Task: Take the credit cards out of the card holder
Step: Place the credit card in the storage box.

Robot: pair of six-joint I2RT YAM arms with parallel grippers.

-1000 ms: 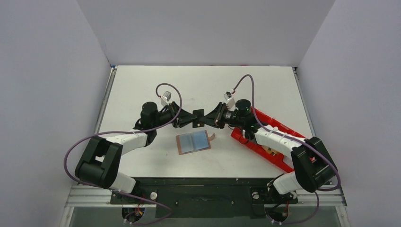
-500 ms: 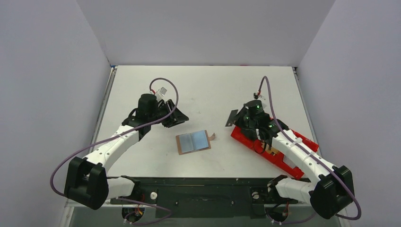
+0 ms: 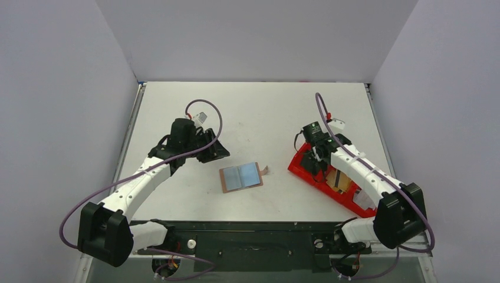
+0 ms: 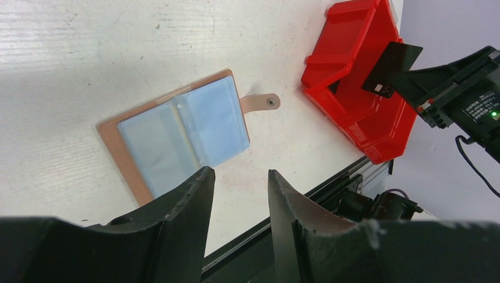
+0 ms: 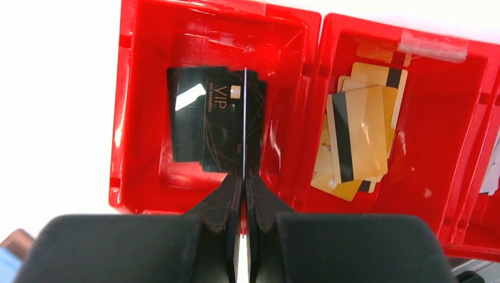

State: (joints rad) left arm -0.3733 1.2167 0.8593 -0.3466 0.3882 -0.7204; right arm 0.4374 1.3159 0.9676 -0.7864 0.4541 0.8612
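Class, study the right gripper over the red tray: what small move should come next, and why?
Probably open the right gripper to drop the black card: it is pinched edge-on directly above the red tray compartment that already holds black cards.

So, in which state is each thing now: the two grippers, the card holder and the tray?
card holder: open, lying flat, strap unfastened.
left gripper: open, empty, above the table.
right gripper: shut on a black card, over the red tray.
red tray: black cards in end compartment, gold cards in the next.
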